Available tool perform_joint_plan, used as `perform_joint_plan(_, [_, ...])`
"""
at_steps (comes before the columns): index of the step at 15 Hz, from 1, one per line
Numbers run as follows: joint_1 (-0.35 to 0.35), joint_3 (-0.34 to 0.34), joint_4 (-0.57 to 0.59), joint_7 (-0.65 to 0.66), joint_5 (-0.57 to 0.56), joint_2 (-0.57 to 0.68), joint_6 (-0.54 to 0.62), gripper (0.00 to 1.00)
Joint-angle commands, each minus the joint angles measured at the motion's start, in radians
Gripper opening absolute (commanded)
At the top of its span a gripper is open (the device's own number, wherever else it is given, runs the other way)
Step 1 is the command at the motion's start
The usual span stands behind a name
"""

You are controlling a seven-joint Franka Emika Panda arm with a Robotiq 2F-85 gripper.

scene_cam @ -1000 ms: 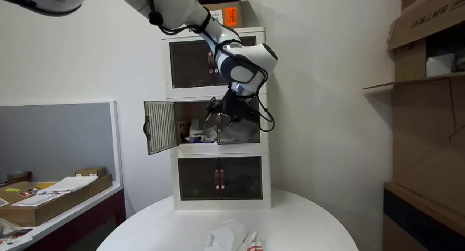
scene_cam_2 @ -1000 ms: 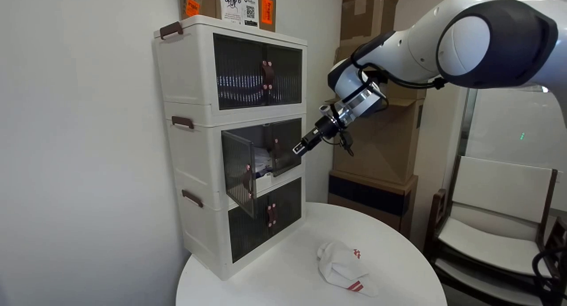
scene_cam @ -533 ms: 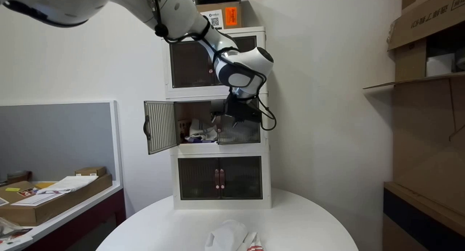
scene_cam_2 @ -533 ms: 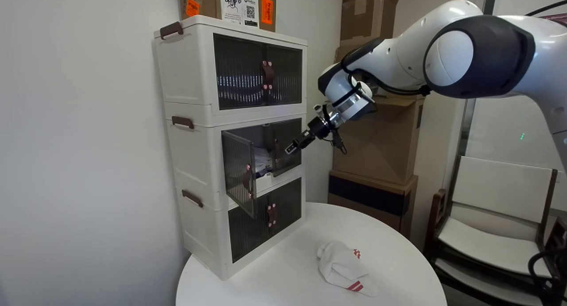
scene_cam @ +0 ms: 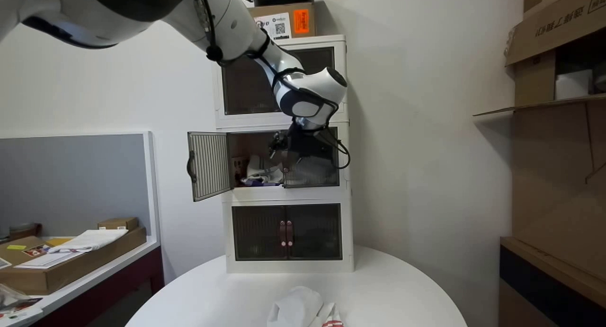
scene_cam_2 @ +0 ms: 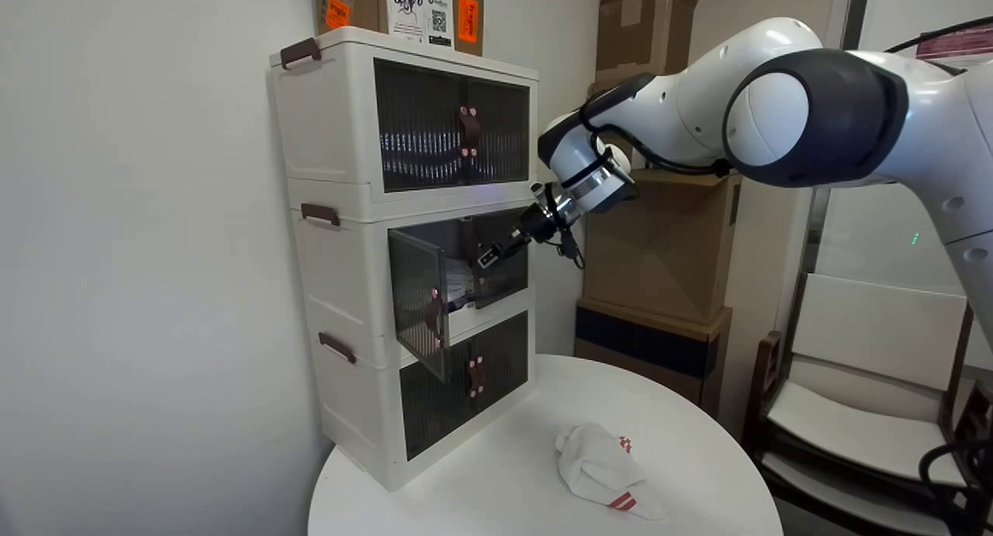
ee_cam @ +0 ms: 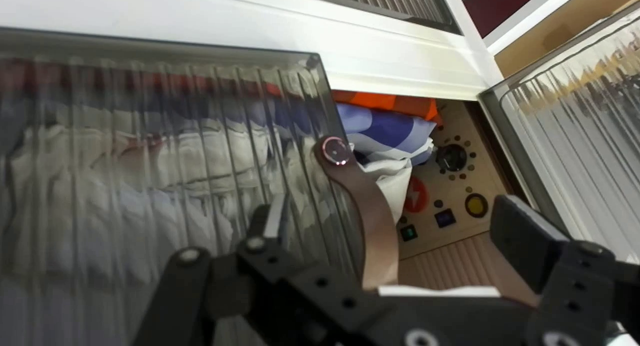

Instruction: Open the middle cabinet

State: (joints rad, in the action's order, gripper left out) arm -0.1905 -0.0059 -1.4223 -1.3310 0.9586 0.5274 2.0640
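Slanting downward, black gripper [ee_cam: 395,221], two fingers [ee_cam: 530,243] spread wide | strap handle [ee_cam: 372,211]: brown, smooth, curved, between them in wrist view; contact, cannot tell | middle cabinet [scene_cam_2: 333,280] just ahead of gripper: white frame, two ribbed translucent doors [scene_cam: 209,166], one swung out | crumpled fabric [ee_cam: 390,130] inside | like units [scene_cam_2: 318,125]: two, one above, one below
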Motion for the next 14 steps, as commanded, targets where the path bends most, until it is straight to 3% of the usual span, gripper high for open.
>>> perform_joint_plan(1, [-0.001,0.021,0.062,0.001,-0.009,0.039,0.009,1.0])
perform_joint_plan(4, [0.0,0.032,0.063,-0.001,-0.009,0.039,0.006,0.86])
perform_joint_plan(5, [0.0,0.034,0.058,-0.004,-0.008,0.036,0.007,0.72])
perform_joint_plan(14, [-0.015,0.038,-0.03,-0.015,0.0,-0.02,-0.011,0.05])
